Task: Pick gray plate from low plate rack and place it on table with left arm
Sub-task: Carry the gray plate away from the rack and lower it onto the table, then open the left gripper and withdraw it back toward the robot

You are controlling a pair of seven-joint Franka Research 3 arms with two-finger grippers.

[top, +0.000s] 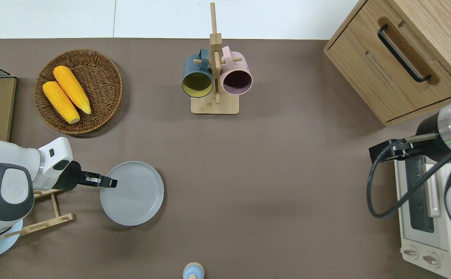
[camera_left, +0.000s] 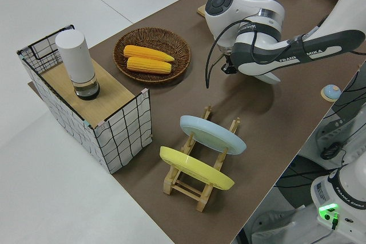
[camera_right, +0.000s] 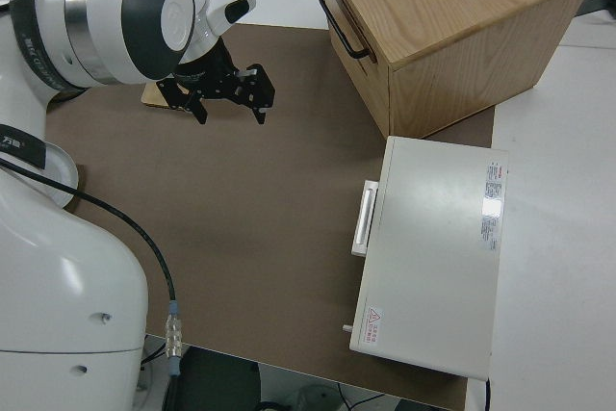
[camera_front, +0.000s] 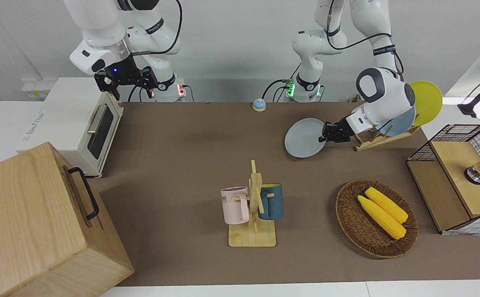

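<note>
1. Now, front view: left arm's black two-finger gripper [camera_front: 329, 134] clamped on round light-gray plate [camera_front: 304, 137] at its three o'clock rim, low over brown matte table [camera_front: 190, 165], clear of pale wooden slatted rack [camera_front: 378, 137].
2. Overhead: plate beside rack, at five o'clock from wicker basket [top: 78, 91]; placing step; next calls for lowering flat, then releasing.
3. Right side view: right gripper [camera_right: 226, 93] spread open, parked.

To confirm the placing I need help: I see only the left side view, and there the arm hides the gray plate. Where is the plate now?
Observer: The gray plate is out of the low plate rack, over bare table beside it.
Operator: Is it released?
Observer: No, the left gripper has its jaws shut on the rim nearest the rack.
Operator: Does it lie flat?
Observer: The front view shows it low and almost level. I cannot tell if it touches.
</note>
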